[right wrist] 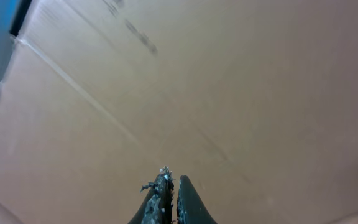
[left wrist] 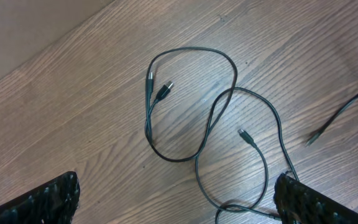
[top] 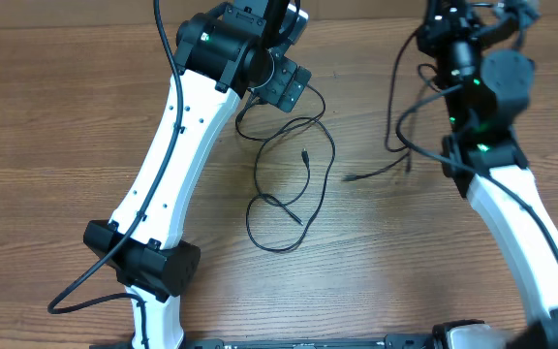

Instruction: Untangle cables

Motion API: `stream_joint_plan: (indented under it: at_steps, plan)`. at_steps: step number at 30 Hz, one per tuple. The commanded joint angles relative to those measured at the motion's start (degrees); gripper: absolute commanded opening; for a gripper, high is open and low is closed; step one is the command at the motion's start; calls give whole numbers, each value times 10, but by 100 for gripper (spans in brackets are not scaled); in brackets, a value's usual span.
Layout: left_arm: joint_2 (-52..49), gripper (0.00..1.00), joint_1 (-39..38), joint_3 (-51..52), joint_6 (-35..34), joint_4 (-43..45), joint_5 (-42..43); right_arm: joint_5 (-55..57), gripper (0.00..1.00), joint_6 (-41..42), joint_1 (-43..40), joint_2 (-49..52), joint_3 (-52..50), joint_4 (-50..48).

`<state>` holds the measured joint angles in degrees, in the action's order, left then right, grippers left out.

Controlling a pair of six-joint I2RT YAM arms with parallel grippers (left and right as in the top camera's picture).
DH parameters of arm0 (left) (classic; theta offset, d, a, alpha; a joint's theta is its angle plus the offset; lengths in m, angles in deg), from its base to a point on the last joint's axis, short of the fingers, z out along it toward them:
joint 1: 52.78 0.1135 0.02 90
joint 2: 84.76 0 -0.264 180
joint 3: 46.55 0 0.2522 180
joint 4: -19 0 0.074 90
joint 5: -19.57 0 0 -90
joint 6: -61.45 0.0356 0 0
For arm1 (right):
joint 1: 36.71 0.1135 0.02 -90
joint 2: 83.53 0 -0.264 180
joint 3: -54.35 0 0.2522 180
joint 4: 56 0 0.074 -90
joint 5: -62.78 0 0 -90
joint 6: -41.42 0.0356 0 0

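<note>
Thin black cables (top: 304,155) lie in loose overlapping loops on the wooden table, with small plug ends showing. In the left wrist view the loops (left wrist: 235,68) lie just ahead of my fingers, and one loop runs under the right finger. My left gripper (top: 294,89) (left wrist: 179,205) is open and empty above the far end of the loops. My right gripper (top: 441,19) (right wrist: 169,180) is shut and raised at the far right, facing a brown wall. Another thin cable (top: 366,174) hangs down from it, and its plug end rests on the table (left wrist: 312,137).
The wooden table (top: 56,116) is bare to the left and at the front. The thicker black arm cables run along both arms (top: 168,48). A brown cardboard wall (right wrist: 229,74) stands behind the table.
</note>
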<state>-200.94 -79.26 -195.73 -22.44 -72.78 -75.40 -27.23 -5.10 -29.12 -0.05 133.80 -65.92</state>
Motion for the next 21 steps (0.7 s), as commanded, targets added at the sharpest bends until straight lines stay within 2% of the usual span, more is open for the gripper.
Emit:
stream_joint_plan:
  at_steps: [1, 11, 21]
  plan:
    - [-3, 100, 3, -8, 3, 1, 5, -30, 4, 33, -1, 53, 33, -24]
    - [-3, 99, 3, -8, 3, 1, 5, -40, 4, -30, -39, 203, 220, 58]
    - [-3, 100, 3, -8, 3, 1, 5, -32, 4, -27, -154, 277, 251, 76]
